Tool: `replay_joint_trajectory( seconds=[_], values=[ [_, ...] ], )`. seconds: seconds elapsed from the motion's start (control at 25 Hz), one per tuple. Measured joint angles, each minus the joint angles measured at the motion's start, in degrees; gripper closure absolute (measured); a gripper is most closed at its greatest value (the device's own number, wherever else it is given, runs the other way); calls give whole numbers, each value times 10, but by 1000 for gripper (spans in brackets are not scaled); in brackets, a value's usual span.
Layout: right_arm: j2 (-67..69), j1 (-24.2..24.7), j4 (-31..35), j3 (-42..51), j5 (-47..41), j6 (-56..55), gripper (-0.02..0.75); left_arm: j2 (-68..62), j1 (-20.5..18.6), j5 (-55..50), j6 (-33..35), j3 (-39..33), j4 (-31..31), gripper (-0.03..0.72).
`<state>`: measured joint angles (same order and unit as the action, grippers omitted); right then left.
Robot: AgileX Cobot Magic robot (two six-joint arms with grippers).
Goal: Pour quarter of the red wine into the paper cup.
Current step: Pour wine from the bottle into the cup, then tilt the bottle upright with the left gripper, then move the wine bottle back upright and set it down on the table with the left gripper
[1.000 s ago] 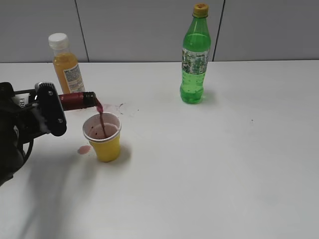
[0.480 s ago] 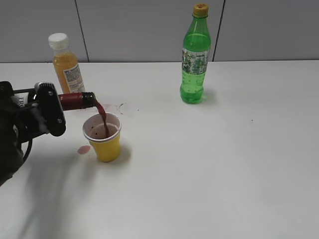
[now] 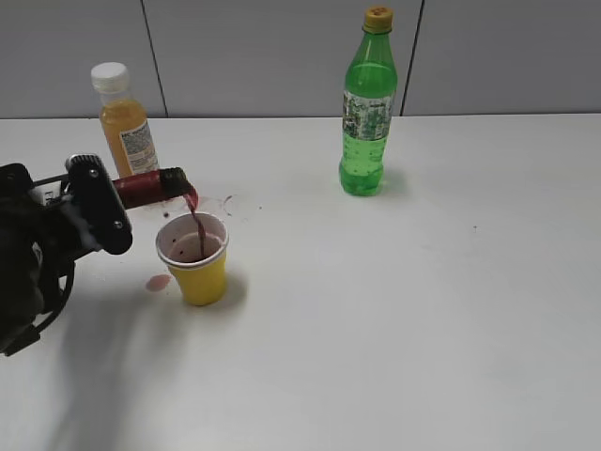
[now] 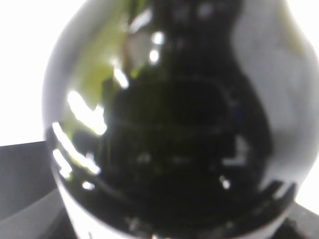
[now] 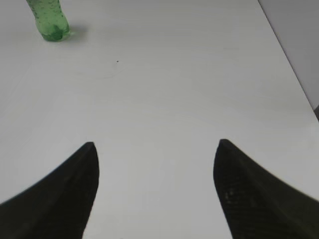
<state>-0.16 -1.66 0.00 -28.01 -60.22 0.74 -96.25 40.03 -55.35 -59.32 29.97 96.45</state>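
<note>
My left gripper point(image 3: 80, 211) is shut on the dark glass wine bottle point(image 3: 146, 189), held nearly on its side with its maroon neck pointing right. A thin stream of red wine point(image 3: 194, 221) runs from the mouth into the yellow paper cup point(image 3: 195, 259), which stands upright below and holds dark red liquid. In the left wrist view the dark bottle point(image 4: 169, 124) fills the frame and hides the jaws. My right gripper point(image 5: 155, 144) is open and empty above bare table; it does not show in the exterior view.
An orange juice bottle point(image 3: 124, 120) with a white cap stands behind the wine bottle. A green soda bottle point(image 3: 368, 108) stands at the back middle, also in the right wrist view point(image 5: 49, 20). Red drops point(image 3: 158, 281) lie left of the cup and behind it.
The bottle's neck has tipped up a little, from level to slightly raised. My left gripper shifted slightly with it. The stream still falls into the cup.
</note>
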Motion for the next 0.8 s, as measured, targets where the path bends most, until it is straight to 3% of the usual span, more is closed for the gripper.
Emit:
replay_joint_trajectory(
  seconds=[0.56, 0.64, 0.8],
  values=[
    [0, 0, 0, 0, 0, 0, 192, 35, -1, 56, -308, 77, -1, 156],
    [0, 0, 0, 0, 0, 0, 192, 68, -10, 88, -353, 81, -1, 156],
    [0, 0, 0, 0, 0, 0, 192, 123, -48, 180, -381, 83, -1, 156]
  ],
)
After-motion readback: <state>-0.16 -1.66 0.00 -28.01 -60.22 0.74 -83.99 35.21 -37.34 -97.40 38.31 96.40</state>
